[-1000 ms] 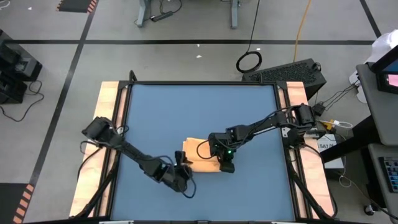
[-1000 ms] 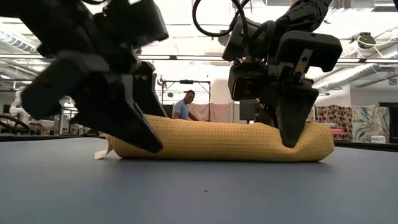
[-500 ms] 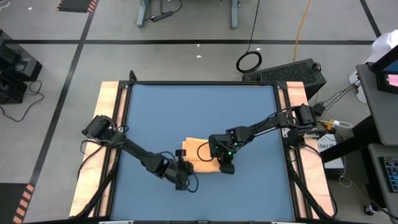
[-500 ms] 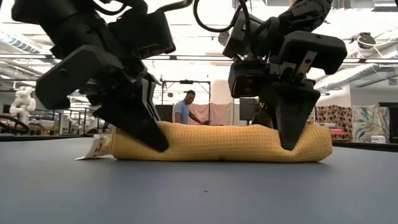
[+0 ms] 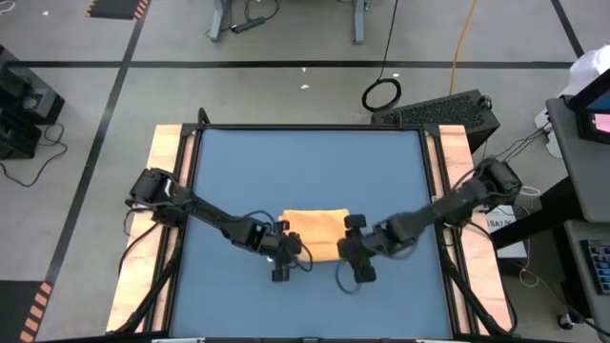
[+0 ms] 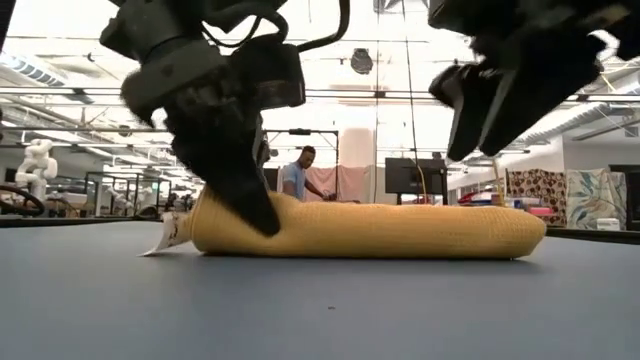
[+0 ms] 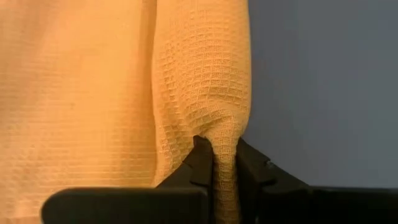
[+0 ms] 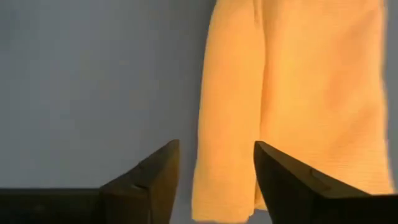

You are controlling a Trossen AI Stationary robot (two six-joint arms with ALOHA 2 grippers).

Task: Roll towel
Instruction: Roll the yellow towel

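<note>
The orange-yellow towel [image 5: 315, 229] lies partly rolled on the blue table, a low long roll in the low view [image 6: 400, 230]. Its small white tag [image 6: 160, 240] rests on the table at its left end. My left gripper [image 5: 284, 259] stands at the towel's near left corner, shut on a fold of it [image 7: 222, 165]. My right gripper [image 6: 478, 140] hangs open above the towel's right end, clear of it. The right wrist view shows its two fingers apart [image 8: 216, 180], with the towel [image 8: 311, 81] beyond them. My left gripper pinches a raised fold at the towel's rolled edge [image 7: 225, 140] between its two fingers, near the towel's left end. The fingers [image 6: 255, 205] slant down onto it from the near left. The towel stays on the table, and how many layers are pinched does not show.
Bare blue table top [image 5: 286, 162] lies on the far side of the towel and to both sides of it. Wooden rails [image 5: 167, 191] run along the left and right edges. A person [image 6: 293, 175] stands far back in the room.
My right gripper has let go of the towel's right end, opened, risen, and turned its wrist. My left gripper has closed at the towel's left end and rolled its wrist. The towel stays on the table.
</note>
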